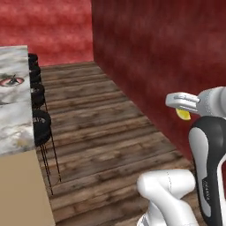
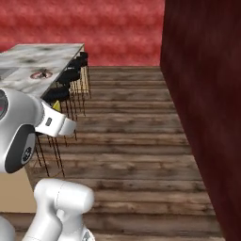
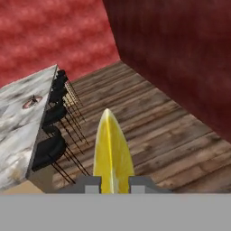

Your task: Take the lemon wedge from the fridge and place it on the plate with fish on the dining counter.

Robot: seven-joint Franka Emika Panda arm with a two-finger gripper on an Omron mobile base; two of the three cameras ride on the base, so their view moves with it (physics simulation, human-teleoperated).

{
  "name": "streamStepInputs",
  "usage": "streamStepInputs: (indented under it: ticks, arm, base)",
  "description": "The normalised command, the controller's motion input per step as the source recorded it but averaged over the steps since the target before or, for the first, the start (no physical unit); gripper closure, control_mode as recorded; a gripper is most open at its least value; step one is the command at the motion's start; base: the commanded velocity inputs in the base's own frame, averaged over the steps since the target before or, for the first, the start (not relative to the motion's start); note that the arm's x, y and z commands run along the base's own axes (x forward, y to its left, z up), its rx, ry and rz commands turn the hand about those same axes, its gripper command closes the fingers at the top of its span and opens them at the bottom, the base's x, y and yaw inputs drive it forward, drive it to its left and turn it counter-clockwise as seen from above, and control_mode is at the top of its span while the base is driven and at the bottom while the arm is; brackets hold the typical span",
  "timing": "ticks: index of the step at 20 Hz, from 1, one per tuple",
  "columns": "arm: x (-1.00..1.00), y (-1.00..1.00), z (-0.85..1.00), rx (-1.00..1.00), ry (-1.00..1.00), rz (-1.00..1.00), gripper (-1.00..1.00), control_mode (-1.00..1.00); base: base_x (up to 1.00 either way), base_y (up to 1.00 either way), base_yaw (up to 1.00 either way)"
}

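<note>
Yellow lemon wedge point(image 3: 112, 153), slim and pointed, sits pinched in our gripper point(image 3: 113, 184), clear of the wood floor point(image 1: 110, 128). We read no labels anywhere. Red-rimmed plate point(image 1: 12, 80) sits on the marble counter point(image 1: 15, 123), well apart.

You have open wooden floor point(image 2: 136, 136) running ahead between the dining counter point(image 1: 13, 110) and the dark red wall point(image 2: 202, 108). A row of black stools point(image 1: 40, 126) lines the dining counter's edge, crowding any low approach there.
</note>
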Motion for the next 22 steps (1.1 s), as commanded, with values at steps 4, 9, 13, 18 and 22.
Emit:
streamStepInputs:
  ticks: [4,9,13,18,22]
  arm:
    - [0.00,0.00,0.00,0.00,0.00,0.00,1.00,1.00]
    - [0.00,0.00,0.00,0.00,0.00,0.00,1.00,1.00]
    - [0.00,0.00,0.00,0.00,0.00,0.00,1.00,1.00]
    - [0.00,0.00,0.00,0.00,0.00,0.00,1.00,1.00]
    - [0.00,0.00,0.00,0.00,0.00,0.00,1.00,1.00]
  base:
    - [1.00,-0.59,0.36]
    - [1.00,-0.48,0.33]
    - [1.00,-0.31,0.36]
    - [1.00,-0.23,0.38]
    - [1.00,-0.22,0.41]
